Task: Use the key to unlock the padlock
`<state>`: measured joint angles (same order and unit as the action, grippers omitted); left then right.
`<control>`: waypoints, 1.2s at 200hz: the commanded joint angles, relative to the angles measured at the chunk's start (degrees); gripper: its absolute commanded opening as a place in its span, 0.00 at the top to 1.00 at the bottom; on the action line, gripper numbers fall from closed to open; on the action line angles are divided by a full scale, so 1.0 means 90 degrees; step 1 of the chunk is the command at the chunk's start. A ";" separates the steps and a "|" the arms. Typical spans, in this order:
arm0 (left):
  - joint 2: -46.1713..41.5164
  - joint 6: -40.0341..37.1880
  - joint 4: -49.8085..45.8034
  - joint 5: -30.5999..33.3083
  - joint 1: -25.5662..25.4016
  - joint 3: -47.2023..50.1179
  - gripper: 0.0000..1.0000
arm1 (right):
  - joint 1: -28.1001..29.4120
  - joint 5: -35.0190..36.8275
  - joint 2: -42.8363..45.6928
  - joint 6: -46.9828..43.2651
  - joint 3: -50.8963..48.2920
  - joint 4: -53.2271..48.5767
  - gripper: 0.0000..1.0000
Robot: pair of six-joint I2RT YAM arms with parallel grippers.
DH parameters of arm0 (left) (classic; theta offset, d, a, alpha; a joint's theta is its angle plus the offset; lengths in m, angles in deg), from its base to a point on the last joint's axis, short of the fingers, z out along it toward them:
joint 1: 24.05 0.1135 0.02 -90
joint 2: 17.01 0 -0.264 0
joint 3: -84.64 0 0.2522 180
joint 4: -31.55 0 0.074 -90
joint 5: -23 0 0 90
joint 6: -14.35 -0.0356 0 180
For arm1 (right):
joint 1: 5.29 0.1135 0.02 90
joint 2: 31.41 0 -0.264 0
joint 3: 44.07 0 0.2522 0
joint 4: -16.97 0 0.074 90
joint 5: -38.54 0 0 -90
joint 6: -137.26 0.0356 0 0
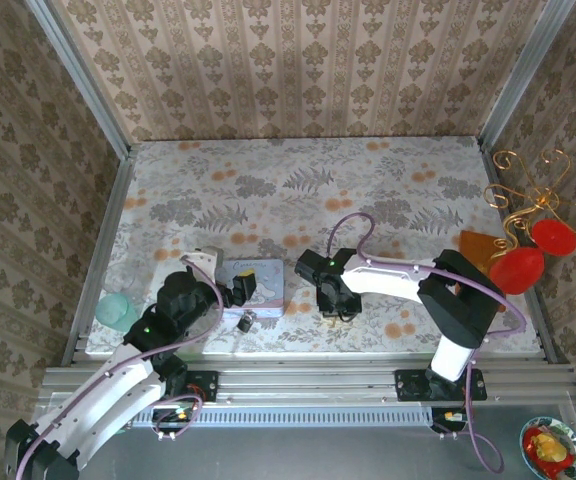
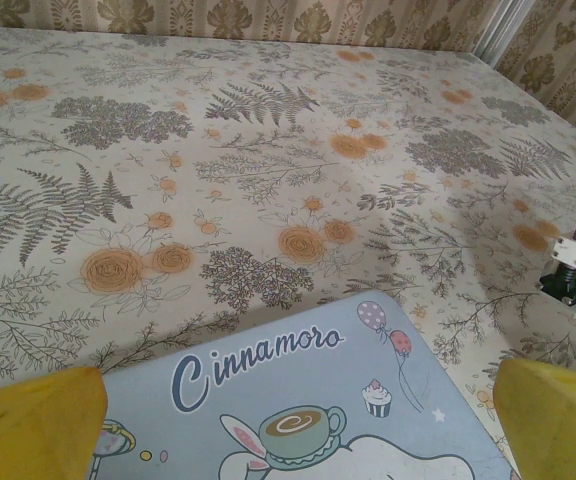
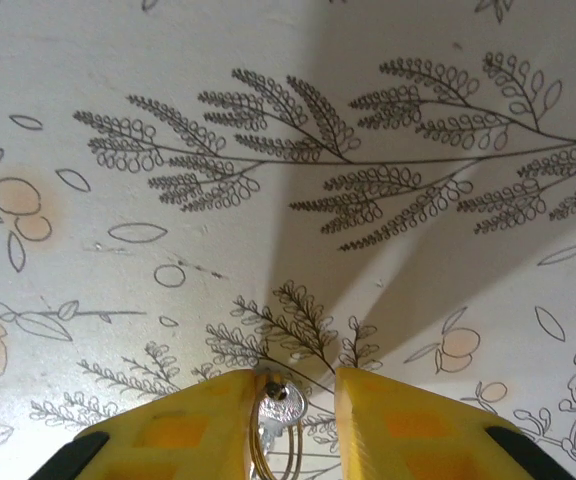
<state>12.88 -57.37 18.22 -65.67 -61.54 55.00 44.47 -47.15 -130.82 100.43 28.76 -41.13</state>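
Right wrist view, bottom centre of the frame: the key [image 3: 274, 398] lies on the floral tablecloth [image 3: 268, 150] between the two yellow fingers [image 3: 178, 435] of the right gripper [image 3: 295, 400]. The jaws are spread a little around it. The key's head and wire ring sit against the left-hand finger, and a sliver of cloth shows before the other, so I judge it bracketed, not yet pinched. In the top view this gripper points down at the cloth, right of centre in the lower half. The padlock [image 1: 246, 321] hangs from the clasp on the lower edge of the pale blue tin [image 1: 264, 284], left of centre and apart from the key. The left gripper [image 1: 235, 292] hangs over the tin's left end with its jaws wide apart, a yellow finger in each bottom corner of the left wrist view and the tin lid between them. It holds nothing. The main risk is the close. The key is off-centre, so the far finger may push it and twist it, or catch the ring alone and leave the blade dangling at an unknown angle. A flat key on cloth may also slip out from under the pads. Later, the unheld padlock would probably swing when the key presses on it.
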 commanded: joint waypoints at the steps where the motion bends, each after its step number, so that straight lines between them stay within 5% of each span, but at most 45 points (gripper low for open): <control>1: -0.0030 -0.0032 0.0031 -0.0066 -0.0033 -0.0028 0.00 | -0.0021 0.0231 -0.0149 0.0146 0.0164 -0.0098 0.75; 240: -0.0188 0.0076 -0.0239 0.0955 -0.0031 0.0002 0.00 | 0.0013 0.0165 0.1635 0.1039 -0.1066 0.1349 0.97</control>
<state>13.73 -57.33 17.17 -59.07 -61.52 55.00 44.49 -46.73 -119.26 106.51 20.65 -31.12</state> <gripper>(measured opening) 0.999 0.069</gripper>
